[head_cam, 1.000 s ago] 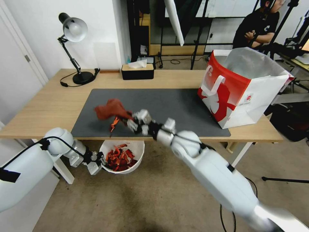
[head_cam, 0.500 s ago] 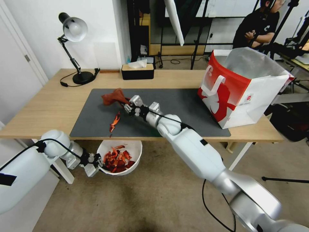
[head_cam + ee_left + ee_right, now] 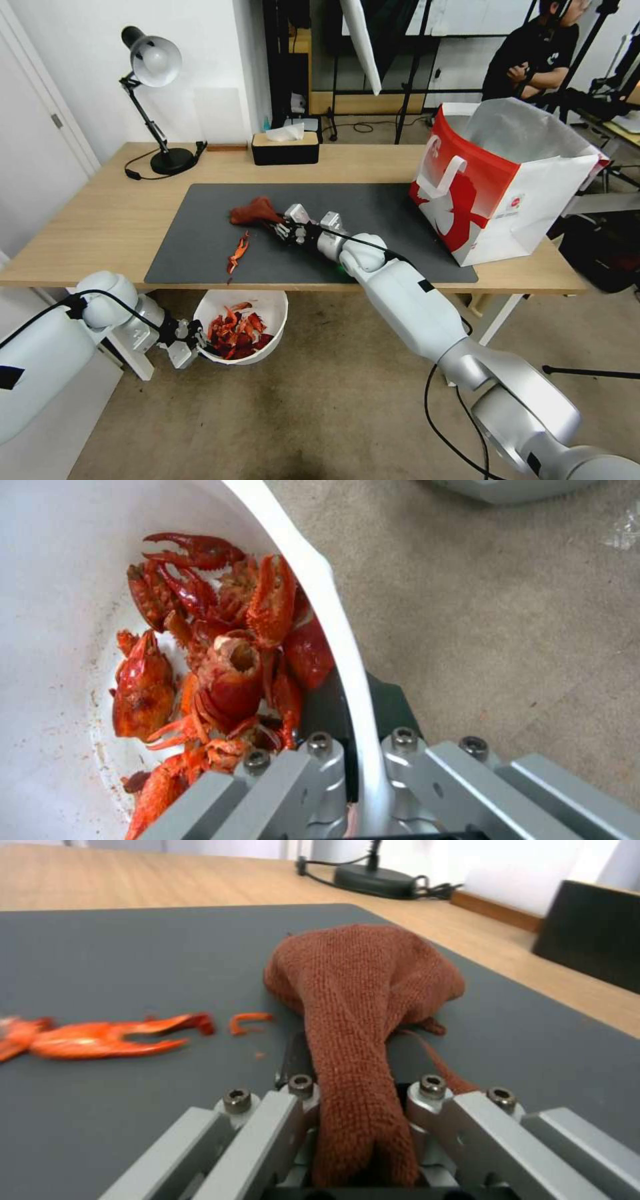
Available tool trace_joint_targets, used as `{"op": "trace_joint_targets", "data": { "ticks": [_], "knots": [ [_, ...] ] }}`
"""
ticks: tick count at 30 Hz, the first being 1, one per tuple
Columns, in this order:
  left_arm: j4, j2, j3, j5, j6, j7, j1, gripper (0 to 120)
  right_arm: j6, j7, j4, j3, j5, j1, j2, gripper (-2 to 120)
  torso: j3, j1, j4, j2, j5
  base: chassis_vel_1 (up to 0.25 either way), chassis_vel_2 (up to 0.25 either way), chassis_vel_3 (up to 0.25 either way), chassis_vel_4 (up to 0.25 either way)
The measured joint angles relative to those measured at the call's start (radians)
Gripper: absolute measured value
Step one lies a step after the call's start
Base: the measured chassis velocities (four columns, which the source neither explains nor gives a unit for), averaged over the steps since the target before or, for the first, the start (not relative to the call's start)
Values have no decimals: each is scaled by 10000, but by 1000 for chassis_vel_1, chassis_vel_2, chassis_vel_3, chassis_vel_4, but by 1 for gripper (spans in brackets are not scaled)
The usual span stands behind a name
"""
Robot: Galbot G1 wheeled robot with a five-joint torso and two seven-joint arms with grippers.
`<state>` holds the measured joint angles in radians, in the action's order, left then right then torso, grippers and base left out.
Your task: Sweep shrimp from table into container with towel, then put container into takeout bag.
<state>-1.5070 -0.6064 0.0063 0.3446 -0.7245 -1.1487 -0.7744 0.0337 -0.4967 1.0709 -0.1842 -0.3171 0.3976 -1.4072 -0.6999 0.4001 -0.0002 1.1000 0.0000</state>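
Note:
My right gripper [image 3: 279, 228] is shut on the rust-red towel [image 3: 253, 211], whose bunched end [image 3: 365, 971] rests on the dark grey mat [image 3: 347, 203] of the table [image 3: 100, 213]. A few shrimp pieces [image 3: 236, 253] lie on the mat toward its front edge, beside the towel [image 3: 100, 1036]. Below the table's front edge my left gripper [image 3: 189, 337] is shut on the rim of the white container [image 3: 272, 308], which holds several red shrimp [image 3: 220, 665]. The red-and-white takeout bag [image 3: 497, 180] stands open at the table's right end.
A desk lamp [image 3: 155, 100] and a black tissue box [image 3: 285, 148] stand along the table's back edge. Grey carpet floor [image 3: 320, 413] lies below the container. A person sits in the room behind the bag.
My right gripper has carried the towel back from the mat's front edge and lowered it onto the mat. The left gripper has shifted the container slightly left.

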Motion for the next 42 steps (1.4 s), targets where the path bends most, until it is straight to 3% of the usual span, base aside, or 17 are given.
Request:
{"op": "trace_joint_targets", "data": {
  "ticks": [26, 42],
  "knots": [
    [22, 166, -44, -113, 39, 27, 6, 0, 162, -2469, 1399, -418, -324, 680, 702, 8, 0, -2, 2, 0, 0, 0, 0, 0, 0],
    [74, 177, -53, -187, 49, 37, 28, 0, 349, -2995, 2401, -682, -470, 1053, 1334, 8, 0, -2, 1, 0, 1, 0, 0, 0, 0]
  ]
}}
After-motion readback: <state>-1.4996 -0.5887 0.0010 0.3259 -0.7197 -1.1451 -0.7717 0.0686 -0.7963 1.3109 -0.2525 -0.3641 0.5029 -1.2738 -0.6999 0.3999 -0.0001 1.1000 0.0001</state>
